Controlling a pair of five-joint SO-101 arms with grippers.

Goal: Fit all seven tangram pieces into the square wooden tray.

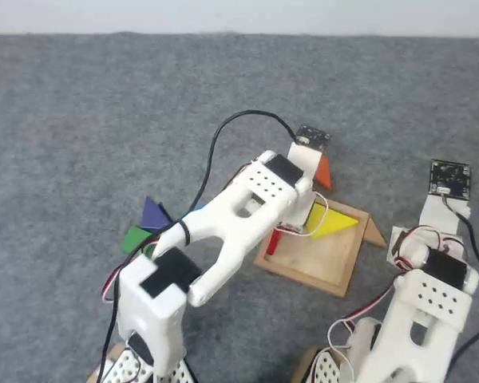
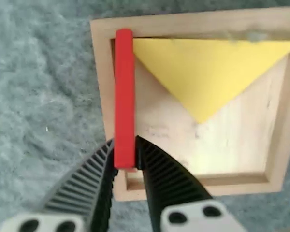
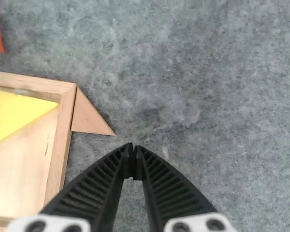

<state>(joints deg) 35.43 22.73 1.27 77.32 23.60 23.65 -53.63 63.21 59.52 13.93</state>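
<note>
On the grey table, the left arm extends over the square wooden tray. A yellow triangle lies flat inside it, long edge along one wall. The left gripper pinches a red piece on edge beside an adjacent wall. The right gripper, pressed together, hovers near a tan triangle against the tray's outer wall.

No text, numbers, labels or signs can be read. The small black circuit board just beyond the wooden tray and the second black board, well right of the tray, carry pale specks that are too small to make out.
</note>
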